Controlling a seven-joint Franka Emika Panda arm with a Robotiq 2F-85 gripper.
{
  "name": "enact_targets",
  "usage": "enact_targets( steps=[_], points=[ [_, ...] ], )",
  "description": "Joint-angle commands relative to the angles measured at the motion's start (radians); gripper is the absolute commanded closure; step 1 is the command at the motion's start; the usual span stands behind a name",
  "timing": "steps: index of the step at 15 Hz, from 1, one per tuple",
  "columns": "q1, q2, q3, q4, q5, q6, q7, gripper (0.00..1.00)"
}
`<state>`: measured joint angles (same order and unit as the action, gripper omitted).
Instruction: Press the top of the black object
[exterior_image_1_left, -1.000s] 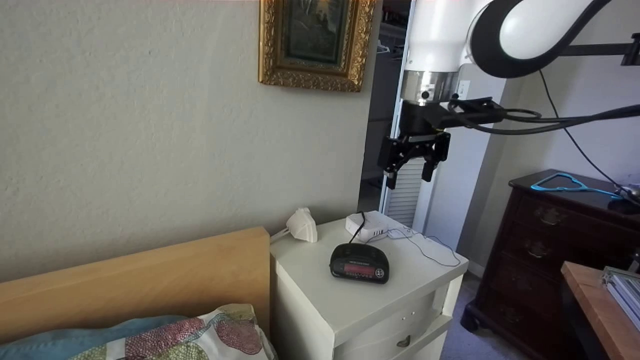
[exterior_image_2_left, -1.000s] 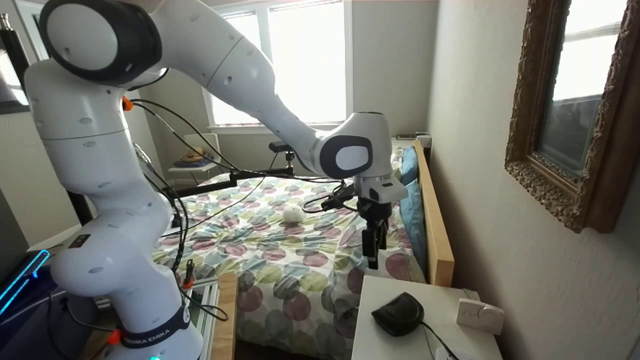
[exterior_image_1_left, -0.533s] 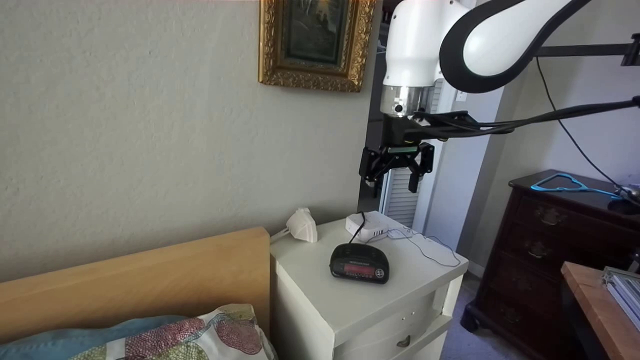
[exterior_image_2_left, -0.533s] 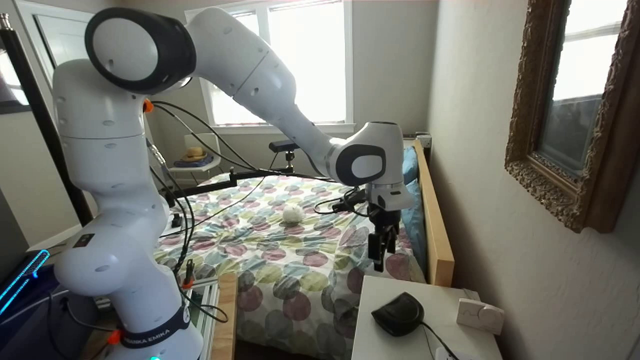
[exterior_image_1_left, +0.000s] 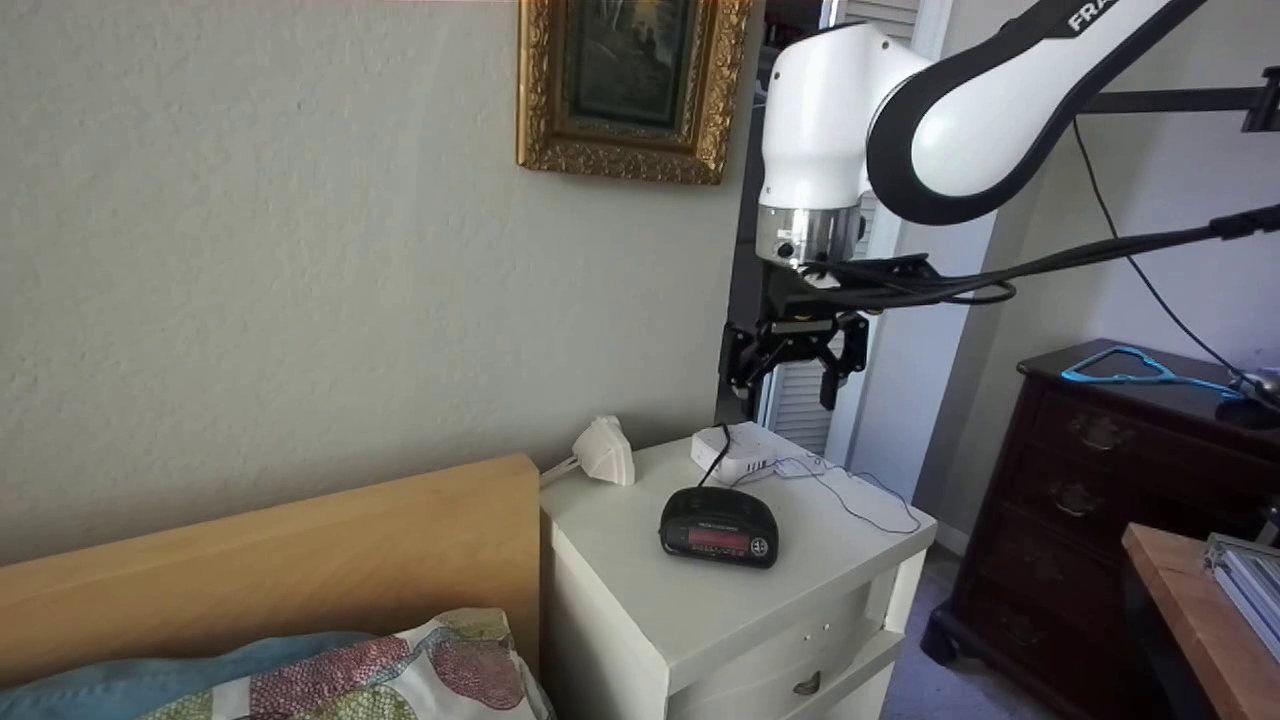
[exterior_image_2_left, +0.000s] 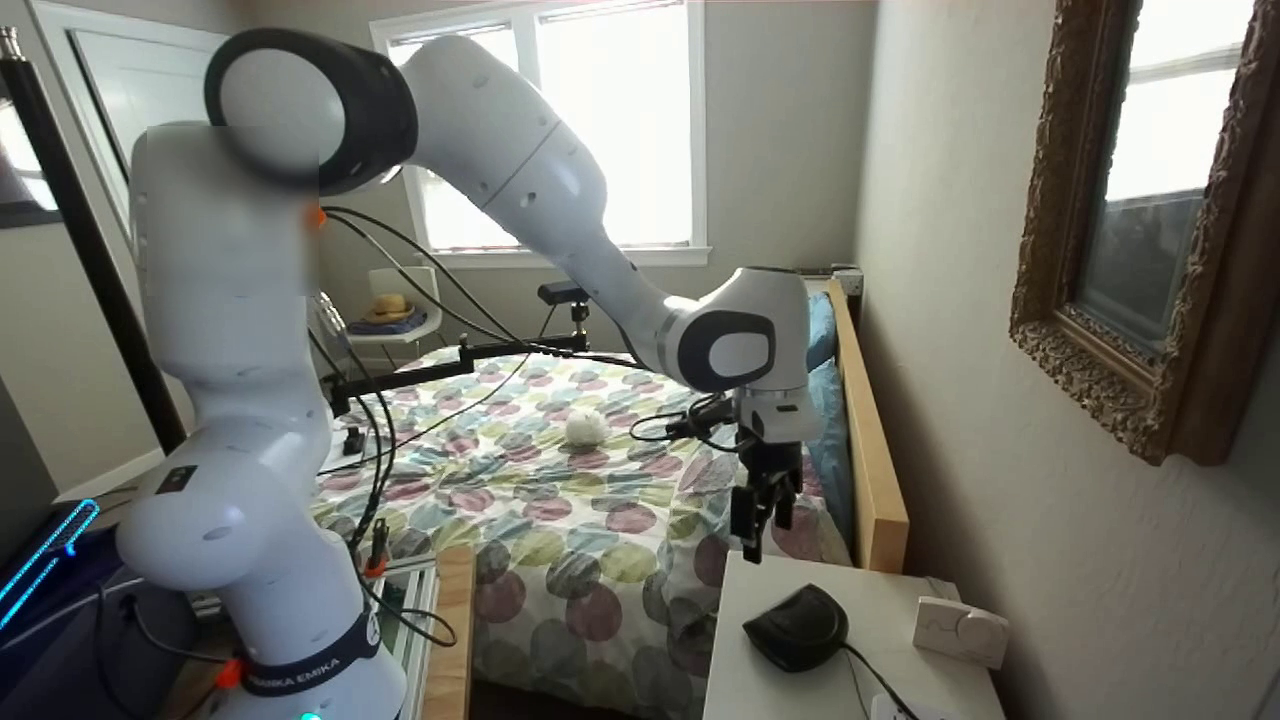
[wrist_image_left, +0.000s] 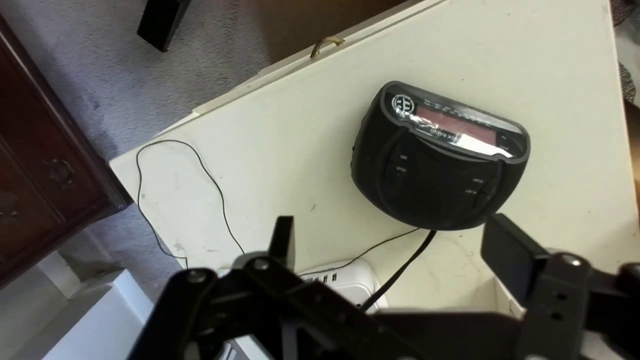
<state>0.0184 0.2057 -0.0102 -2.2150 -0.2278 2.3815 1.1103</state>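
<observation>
- Your gripper (exterior_image_1_left: 789, 395) hangs above the nightstand (exterior_image_1_left: 650, 590), pointing down; both exterior views put its tips in the air, apart from the clock.
- Fingers (wrist_image_left: 283, 240) spread wide, a broad gap between them.
- Your target, the black alarm clock (exterior_image_1_left: 718, 520), sits upright near the middle of the nightstand top.
- In the wrist view you look down on its rounded top, small labels at both sides. Its back edge shows just beside one fingertip there; you can't judge the height between from that view.
- Display reddish, glare across it; digits, if any, unreadable.
- Black cord (wrist_image_left: 400, 275) leaves the clock's back and crosses by a white box (exterior_image_1_left: 735, 455) with slots. Far end of the cord hidden from you.
- Thin wire (wrist_image_left: 212, 180) loops over the nightstand, to the side of the clock.
- Small white object (exterior_image_2_left: 960, 632) on the wall side of the nightstand, near the headboard (exterior_image_1_left: 300, 560).
- Bed (exterior_image_2_left: 590, 545) beyond, dotted cover, fluffy white ball (exterior_image_2_left: 586, 428) on it.
- Dark dresser (exterior_image_1_left: 1040, 490) in an exterior view, blue hanger (exterior_image_1_left: 1120, 379) lying on top.
- Gold-framed picture (exterior_image_1_left: 635, 80) on the wall.
</observation>
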Motion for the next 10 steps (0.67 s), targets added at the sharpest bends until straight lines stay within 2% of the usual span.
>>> enact_targets(
  steps=[1,2,10],
  points=[
    [0.056,0.103,-0.033,0.062,-0.02,0.012,0.125,0.34],
    [0.066,0.126,-0.039,0.074,-0.012,0.02,0.146,0.43],
    [0.086,0.255,-0.054,0.185,0.067,0.049,0.163,0.98]
  ],
)
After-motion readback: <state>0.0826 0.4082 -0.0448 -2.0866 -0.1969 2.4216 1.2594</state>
